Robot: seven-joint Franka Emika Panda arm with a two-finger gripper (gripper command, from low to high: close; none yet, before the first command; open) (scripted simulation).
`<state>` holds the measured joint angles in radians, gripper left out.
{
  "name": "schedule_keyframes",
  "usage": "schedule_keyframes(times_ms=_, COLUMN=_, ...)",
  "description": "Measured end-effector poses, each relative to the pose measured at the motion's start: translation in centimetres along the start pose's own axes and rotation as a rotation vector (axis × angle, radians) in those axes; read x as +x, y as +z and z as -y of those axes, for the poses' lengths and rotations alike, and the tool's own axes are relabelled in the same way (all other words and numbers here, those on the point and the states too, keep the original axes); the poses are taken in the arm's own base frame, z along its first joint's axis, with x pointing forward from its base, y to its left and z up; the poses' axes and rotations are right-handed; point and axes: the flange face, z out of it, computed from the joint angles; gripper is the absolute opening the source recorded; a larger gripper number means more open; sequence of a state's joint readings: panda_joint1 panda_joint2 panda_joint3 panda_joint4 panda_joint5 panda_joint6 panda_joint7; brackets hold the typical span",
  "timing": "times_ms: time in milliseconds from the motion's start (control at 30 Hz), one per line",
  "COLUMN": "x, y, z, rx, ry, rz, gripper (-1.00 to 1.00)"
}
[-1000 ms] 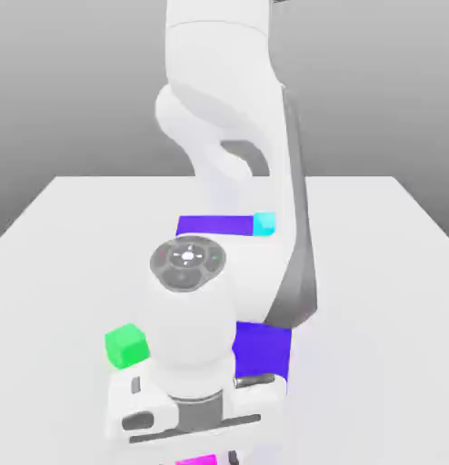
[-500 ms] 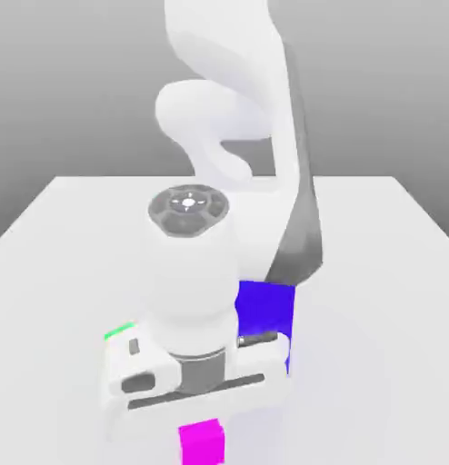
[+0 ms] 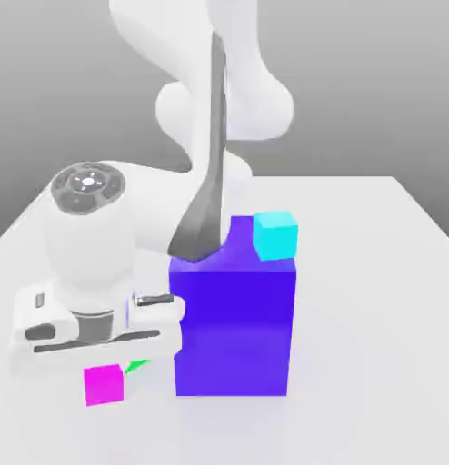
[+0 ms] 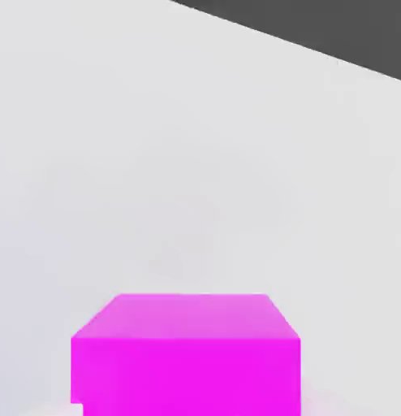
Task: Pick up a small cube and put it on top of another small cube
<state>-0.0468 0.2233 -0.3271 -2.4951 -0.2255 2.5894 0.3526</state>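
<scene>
Our gripper (image 3: 103, 371) grasps the pink cube (image 3: 104, 386); the hand view shows us its top, the exterior view a green cube's (image 3: 136, 365) sliver.

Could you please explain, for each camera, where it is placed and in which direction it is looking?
Exterior view: off the arm, facing the robot from across the table, looking somewhat downward; much of the white arm and its hand show, near the blue block.
Hand view: on the robot's hand, looking past the magenta cube toward the pale tabletop; small white bits, probably fingertips, show beside the cube.
Shared: the magenta cube and the table.
</scene>
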Motion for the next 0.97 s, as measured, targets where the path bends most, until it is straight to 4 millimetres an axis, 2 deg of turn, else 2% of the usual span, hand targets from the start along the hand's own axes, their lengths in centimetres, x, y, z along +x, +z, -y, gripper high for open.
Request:
schedule_keyframes(times_ms=133, x=-2.5, y=-0.1, z=-3.0, rx=-0.006, ry=0.210, rz=0.015, gripper=-1.00)
schedule_keyframes(times_ms=267, x=-5.1, y=-0.5, z=-4.7, rx=0.023, ry=0.475, rz=0.029, gripper=-1.00)
schedule_keyframes(times_ms=367, x=-7.1, y=-0.8, z=-5.5, rx=0.058, ry=0.680, rz=0.040, gripper=-1.00)
schedule_keyframes(times_ms=600, x=-11.4, y=-2.4, z=-6.0, rx=0.197, ry=1.128, rz=0.058, gripper=-1.00)
schedule_keyframes(times_ms=667, x=-11.5, y=-1.7, z=-5.7, rx=0.218, ry=1.150, rz=0.053, gripper=-1.00)
schedule_keyframes(times_ms=833, x=-11.2, y=2.3, z=-4.8, rx=0.226, ry=1.158, rz=0.053, gripper=-1.00)
schedule_keyframes(times_ms=867, x=-11.2, y=3.1, z=-4.7, rx=0.225, ry=1.157, rz=0.052, gripper=1.00)
schedule_keyframes(times_ms=967, x=-11.2, y=3.0, z=-4.5, rx=0.225, ry=1.152, rz=0.052, gripper=1.00)
